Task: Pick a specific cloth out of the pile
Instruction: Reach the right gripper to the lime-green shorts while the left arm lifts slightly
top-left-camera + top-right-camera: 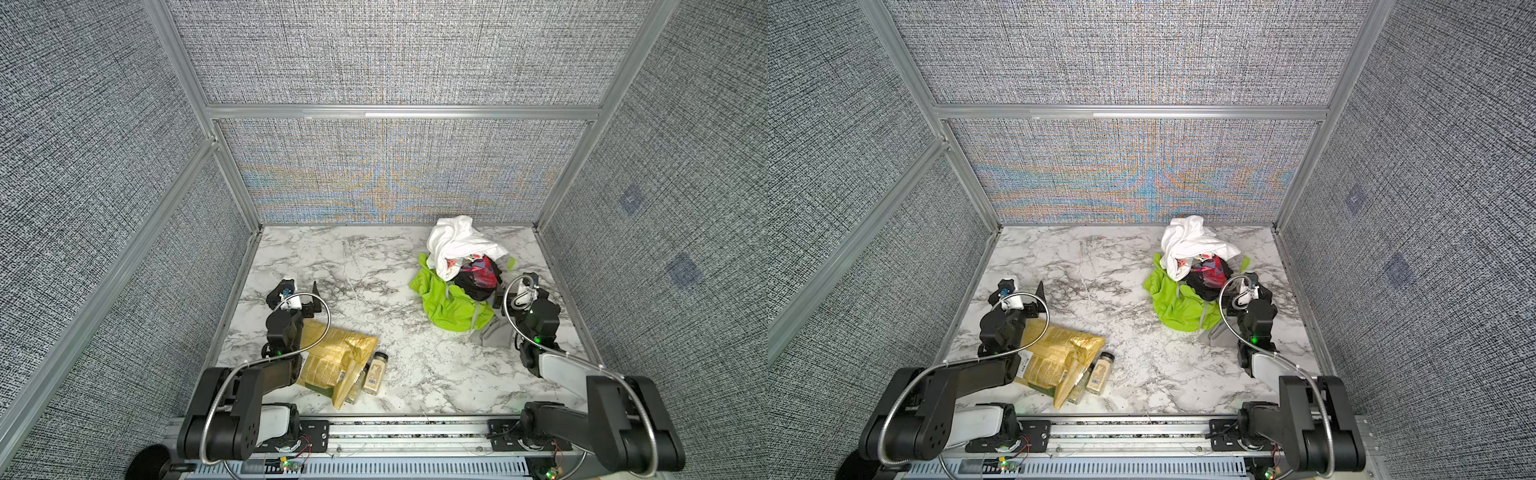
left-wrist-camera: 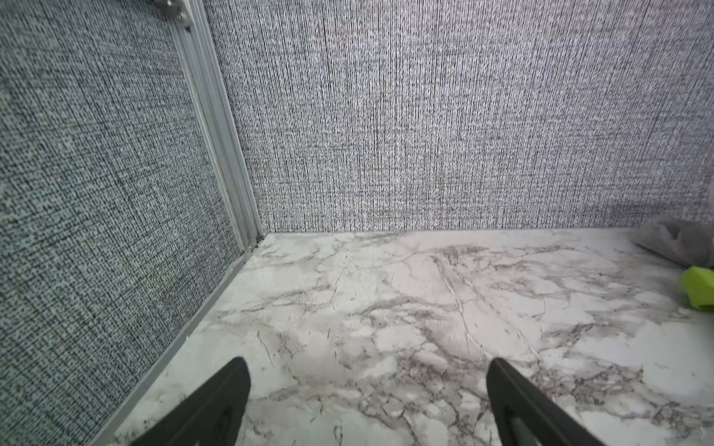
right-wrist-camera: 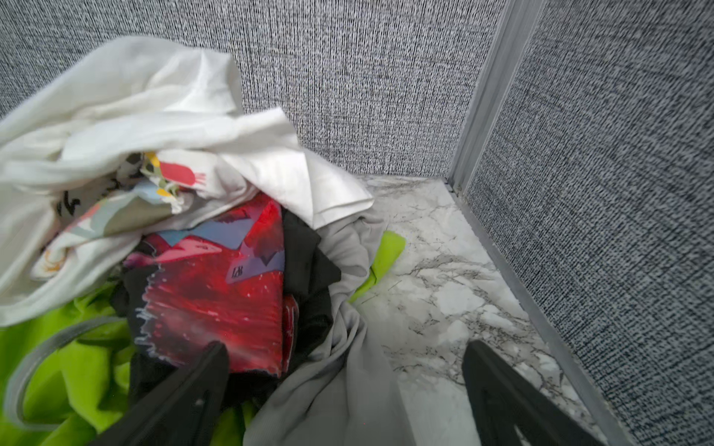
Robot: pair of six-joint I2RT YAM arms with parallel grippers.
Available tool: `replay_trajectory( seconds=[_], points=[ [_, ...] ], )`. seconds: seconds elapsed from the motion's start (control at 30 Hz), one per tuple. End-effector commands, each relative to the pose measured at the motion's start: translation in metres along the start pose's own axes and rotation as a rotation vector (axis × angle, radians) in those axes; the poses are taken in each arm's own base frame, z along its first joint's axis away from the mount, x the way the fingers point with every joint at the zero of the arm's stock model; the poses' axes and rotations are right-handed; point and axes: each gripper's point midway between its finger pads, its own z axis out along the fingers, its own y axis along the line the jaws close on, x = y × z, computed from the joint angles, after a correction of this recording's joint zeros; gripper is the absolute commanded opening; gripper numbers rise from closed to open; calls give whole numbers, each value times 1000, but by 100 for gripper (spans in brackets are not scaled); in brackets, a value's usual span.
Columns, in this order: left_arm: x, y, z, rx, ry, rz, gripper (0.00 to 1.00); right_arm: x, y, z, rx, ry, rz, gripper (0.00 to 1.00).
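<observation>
Your L gripper (image 2: 363, 365) & R gripper (image 3: 347, 347) both gape empty, R right by heaped mixed-garment pile (image 1: 461, 245) w/ thin lime-green cloth (image 1: 446, 305).

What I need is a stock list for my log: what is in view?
cloth: one, lime green, near side of pile
white shirt: one, white, top of pile
black garment: one, black with red print, pile middle
grey garment: one, grey, pile's near-right edge
food packets: at least two, yellow, near left
spice jars: two, clear with tan contents, beside packets
table: one, white marble, under everything
left claw: one, black, open over bare table
right claw: one, black, open at pile
</observation>
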Motion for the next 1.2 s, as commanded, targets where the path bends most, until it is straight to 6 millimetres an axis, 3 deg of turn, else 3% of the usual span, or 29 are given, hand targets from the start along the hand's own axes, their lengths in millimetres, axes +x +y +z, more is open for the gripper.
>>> replay_trajectory(
  seconds=[0.0,0.1,0.23,0.37,0.53,0.67,0.8,1.03,1.17],
  points=[
    [1,1,2,-30,68,-13,99,-4,-7,-6,48,40,33,99],
    [-24,-9,8,3,68,-97,99,-26,-7,-15,47,37,58,99],
    [-63,-41,16,86,80,-105,99,-51,-16,-28,98,73,164,99],
    [-107,-74,20,207,90,-135,99,-68,-20,-35,122,112,230,99],
    [-148,-101,17,338,161,-186,99,-77,-11,-40,106,190,292,99],
    [-161,-124,2,479,253,-184,99,-70,13,-46,38,252,278,99],
    [-162,-121,-23,513,284,-135,99,-52,27,-58,53,306,241,99],
    [-133,-104,-79,501,320,-188,99,-24,41,-71,11,339,235,89],
    [-119,-101,-95,508,326,-220,99,-3,45,-69,8,399,222,83]
  ],
)
